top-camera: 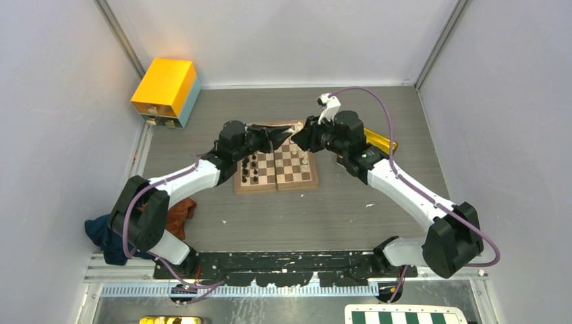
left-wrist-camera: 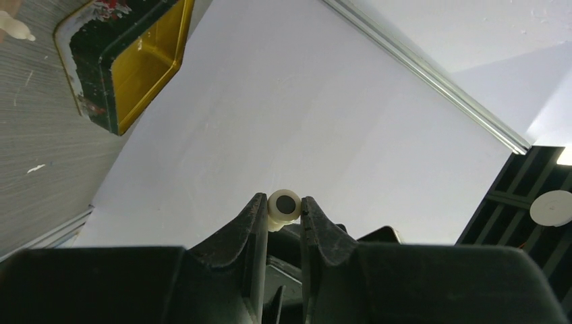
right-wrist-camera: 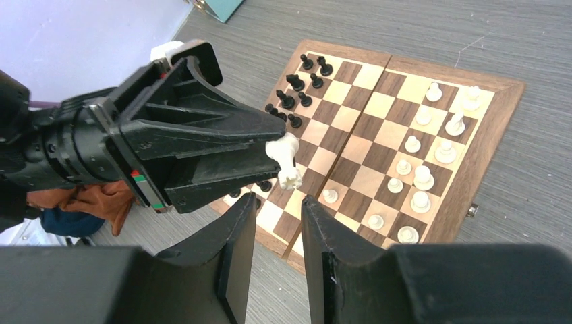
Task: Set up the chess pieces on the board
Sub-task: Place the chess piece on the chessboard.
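The wooden board (top-camera: 278, 177) lies mid-table. Black chess pieces (right-wrist-camera: 297, 81) stand on its left half and cream-white ones (right-wrist-camera: 421, 179) on its right half in the right wrist view. My left gripper (left-wrist-camera: 283, 202) is shut on a cream-white chess piece (left-wrist-camera: 284, 206), held by its base end at the fingertips. That piece (right-wrist-camera: 287, 160) hangs above the board's far squares. My right gripper (right-wrist-camera: 278, 201) faces it, open, with nothing between its fingers and its tips just short of the piece. Both grippers meet over the board's far edge (top-camera: 287, 137).
A gold tray (left-wrist-camera: 145, 57) lies right of the board, behind the right arm (top-camera: 382, 142). A yellow box with a teal side (top-camera: 165, 88) stands at the back left. Brown (top-camera: 181, 212) and dark blue (top-camera: 101, 233) cloths lie near the left arm's base. A green-and-white checkered board (top-camera: 405, 316) sits below the table's near edge.
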`<control>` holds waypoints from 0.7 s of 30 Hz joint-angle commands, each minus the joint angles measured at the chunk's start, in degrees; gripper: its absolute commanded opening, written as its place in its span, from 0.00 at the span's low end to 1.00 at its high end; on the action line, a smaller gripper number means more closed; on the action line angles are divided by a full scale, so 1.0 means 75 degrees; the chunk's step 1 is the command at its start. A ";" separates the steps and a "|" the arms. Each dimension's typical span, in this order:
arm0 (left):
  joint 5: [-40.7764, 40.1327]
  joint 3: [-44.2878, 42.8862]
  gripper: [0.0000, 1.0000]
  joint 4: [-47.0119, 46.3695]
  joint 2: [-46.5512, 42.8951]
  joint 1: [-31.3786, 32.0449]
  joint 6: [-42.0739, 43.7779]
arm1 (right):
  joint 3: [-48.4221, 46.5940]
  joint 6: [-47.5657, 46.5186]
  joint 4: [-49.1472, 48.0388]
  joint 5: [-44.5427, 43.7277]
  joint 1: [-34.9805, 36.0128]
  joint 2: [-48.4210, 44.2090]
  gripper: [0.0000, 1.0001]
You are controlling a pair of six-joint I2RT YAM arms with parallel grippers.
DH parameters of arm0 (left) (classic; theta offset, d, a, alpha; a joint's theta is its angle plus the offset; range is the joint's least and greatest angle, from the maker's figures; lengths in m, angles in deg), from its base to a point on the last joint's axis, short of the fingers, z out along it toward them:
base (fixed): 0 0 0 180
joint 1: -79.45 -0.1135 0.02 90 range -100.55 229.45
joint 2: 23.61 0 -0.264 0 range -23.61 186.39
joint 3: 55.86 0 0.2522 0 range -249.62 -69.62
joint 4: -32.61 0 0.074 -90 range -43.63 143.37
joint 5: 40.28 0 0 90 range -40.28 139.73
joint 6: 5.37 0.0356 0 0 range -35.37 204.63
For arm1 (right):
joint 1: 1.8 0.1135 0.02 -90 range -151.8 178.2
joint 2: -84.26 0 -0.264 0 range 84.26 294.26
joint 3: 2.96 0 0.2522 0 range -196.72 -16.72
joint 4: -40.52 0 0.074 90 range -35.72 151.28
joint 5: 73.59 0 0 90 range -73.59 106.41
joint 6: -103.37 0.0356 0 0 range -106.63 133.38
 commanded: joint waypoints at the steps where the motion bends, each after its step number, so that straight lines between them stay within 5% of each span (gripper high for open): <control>1: 0.0134 0.0206 0.00 -0.0719 -0.0102 -0.0130 -0.0281 | -0.0013 0.0180 -0.0778 -0.0033 -0.0015 -0.0470 0.36; 21: 0.0398 0.0497 0.00 -0.1754 -0.0028 -0.0161 -0.0834 | 0.0152 0.0560 -0.1211 0.0297 -0.0195 -0.0456 0.35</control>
